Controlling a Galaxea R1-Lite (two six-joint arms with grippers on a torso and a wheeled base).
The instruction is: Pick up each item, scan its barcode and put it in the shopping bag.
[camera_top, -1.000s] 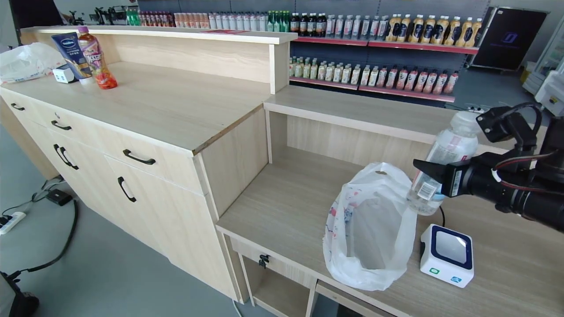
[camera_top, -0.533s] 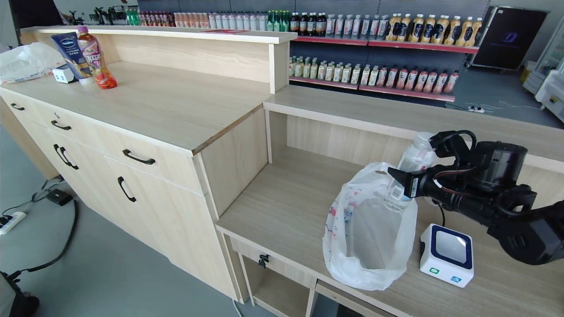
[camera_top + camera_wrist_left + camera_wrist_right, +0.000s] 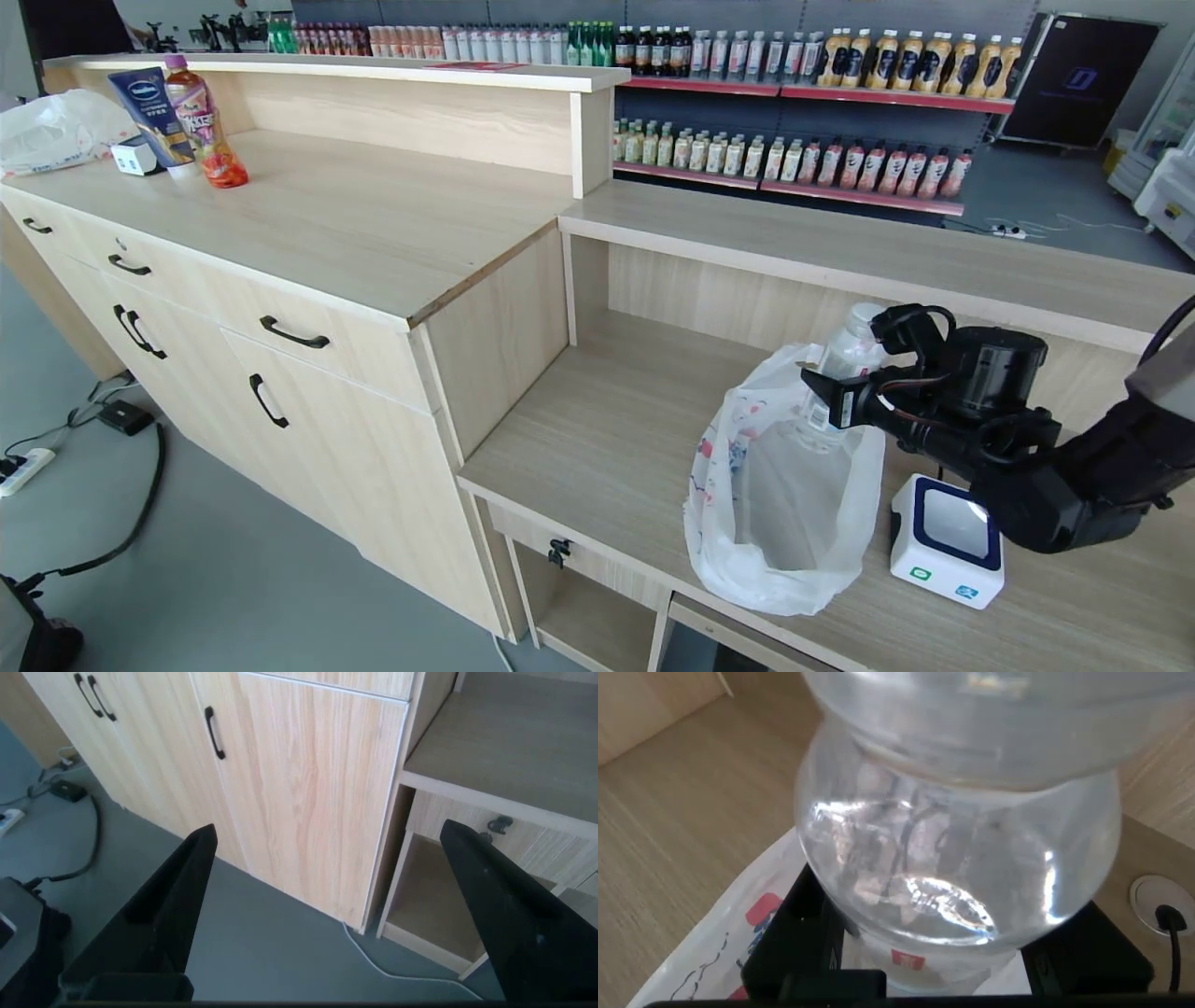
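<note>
Bottle clamped in right gripper, base at mouth of shopping bag, scanner just beside bag on counter.

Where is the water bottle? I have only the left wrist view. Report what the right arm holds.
Observer: The right claw is shut on the clear water bottle, cap up, its base at the mouth of the white shopping bag.
Operator: Give me the scanner's position.
Observer: The white barcode scanner sits on the low counter, beside the bag on the robot's right.
Operator: Report what is left to scan.
Observer: An orange drink bottle, a blue tube and a small white box stand on the higher counter, far left.
</note>
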